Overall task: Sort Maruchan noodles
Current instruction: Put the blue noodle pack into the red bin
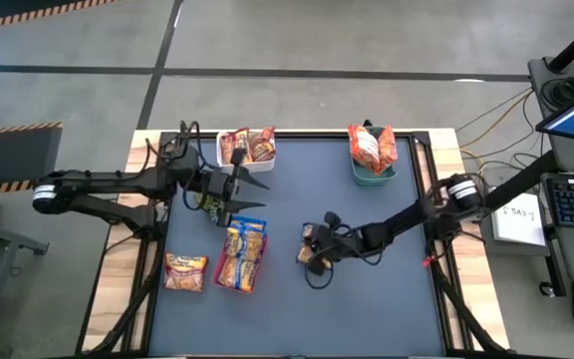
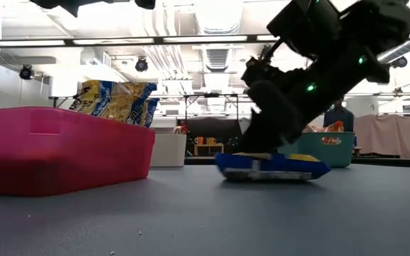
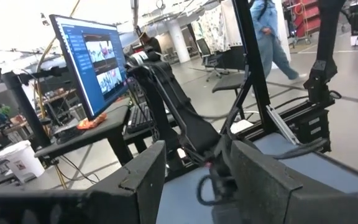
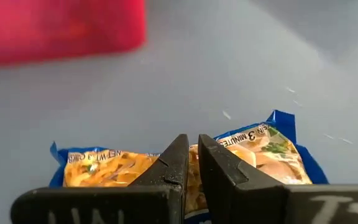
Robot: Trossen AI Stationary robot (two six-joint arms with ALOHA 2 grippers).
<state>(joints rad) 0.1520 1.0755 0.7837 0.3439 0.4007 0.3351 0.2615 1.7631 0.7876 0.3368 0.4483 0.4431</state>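
A blue-trimmed Maruchan noodle packet (image 2: 272, 168) lies flat on the grey table, right of the middle (image 1: 312, 249). My right gripper (image 4: 190, 163) comes down on it and is shut on it. More blue-trimmed packets (image 1: 243, 251) lie in the flat red tray (image 2: 62, 153). One orange-red packet (image 1: 184, 271) rests on the table left of the tray. Other packets fill the white bin (image 1: 247, 148) and the teal bin (image 1: 372, 152). My left gripper (image 1: 255, 189) hovers open between the white bin and the red tray, holding nothing. My right gripper pinches the blue-trimmed packet at the middle of its long side (image 4: 194, 177) between its two fingers. The fingers come slanting down from above and from the table's right, lying across the packet. The packet lies flat on the table (image 2: 272, 171).
The white bin sits at the far edge left of centre and the teal bin (image 2: 329, 146) at the far right. A small green patch (image 1: 210, 202) shows under my left wrist. Bare grey table (image 1: 367, 309) lies along the near side. A person walks in the room beyond (image 3: 272, 31).
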